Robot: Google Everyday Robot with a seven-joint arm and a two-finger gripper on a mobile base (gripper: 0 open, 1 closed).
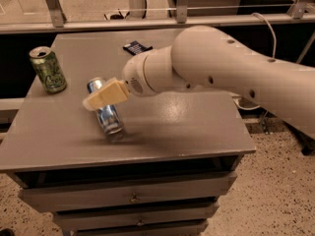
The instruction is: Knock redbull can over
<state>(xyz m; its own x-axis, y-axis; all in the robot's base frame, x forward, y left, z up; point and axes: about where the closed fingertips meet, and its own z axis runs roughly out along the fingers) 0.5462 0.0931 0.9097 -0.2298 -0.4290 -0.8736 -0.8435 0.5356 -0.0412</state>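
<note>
The redbull can (106, 113), slim, silver and blue, is tilted with its top leaning to the back left, on the front left part of the grey table (197, 127). My gripper (104, 96) is a cream-coloured tip at the end of the big white arm. It lies across the upper part of the can and touches it. The gripper partly hides the can's upper half.
A wider green can (47, 70) stands upright at the table's back left. A small dark flat object (137, 47) lies at the back middle. Drawers are below the tabletop. A rail and a white cable run behind the table.
</note>
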